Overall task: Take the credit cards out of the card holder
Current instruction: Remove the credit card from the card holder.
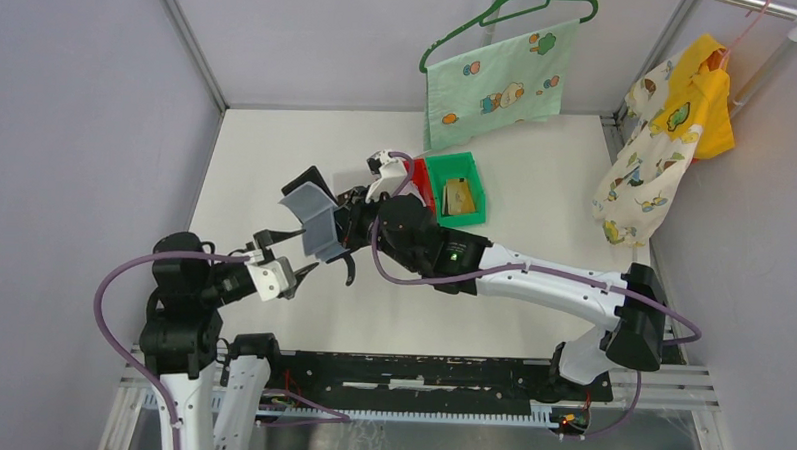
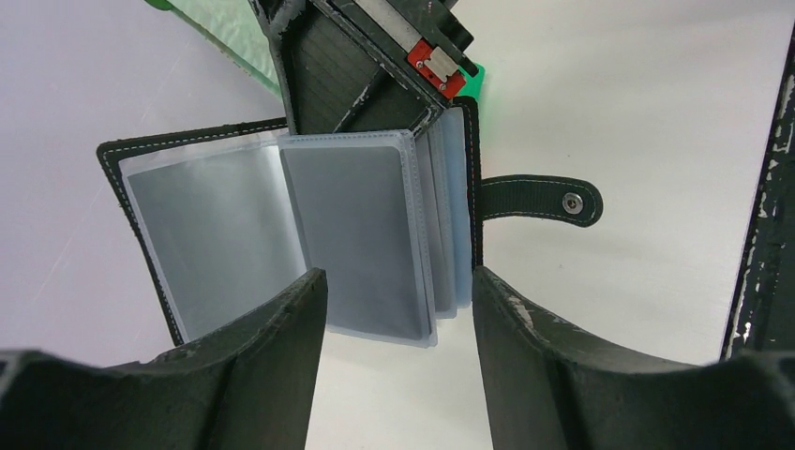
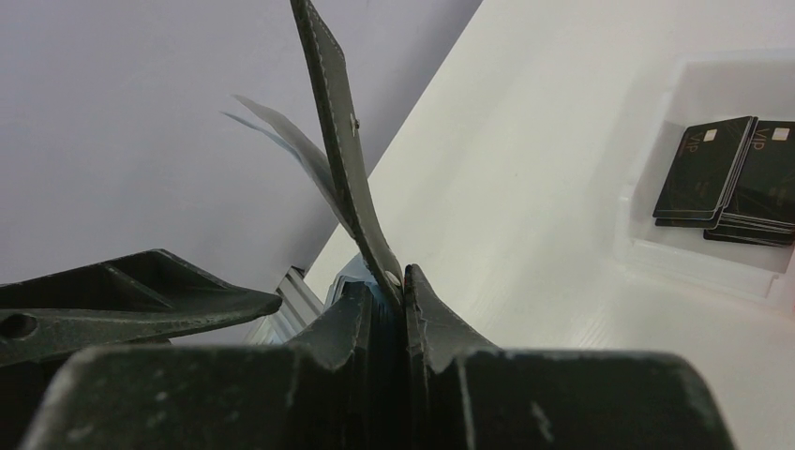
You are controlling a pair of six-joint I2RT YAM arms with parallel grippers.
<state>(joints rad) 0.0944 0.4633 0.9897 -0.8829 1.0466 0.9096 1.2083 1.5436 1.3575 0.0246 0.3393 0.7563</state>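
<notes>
Right gripper (image 3: pixel 401 281) pinches card holder (image 2: pixel 202 234) cover; my left gripper (image 2: pixel 398 278) spread astride clear sleeves (image 2: pixel 352 234). Front sleeve looks empty, hard to tell. Next I pinch one, leaf deeper

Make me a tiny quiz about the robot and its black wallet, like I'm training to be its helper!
1. True or false: the right end effector is shut on the card holder.
2. In the top view, what colour is the bin holding the tan-gold cards? A blue, B green, C yellow.
3. Fill in: the left end effector has its jaws ____, one on each side of the clear sleeves.
Key: 1 true; 2 B; 3 open.
</notes>
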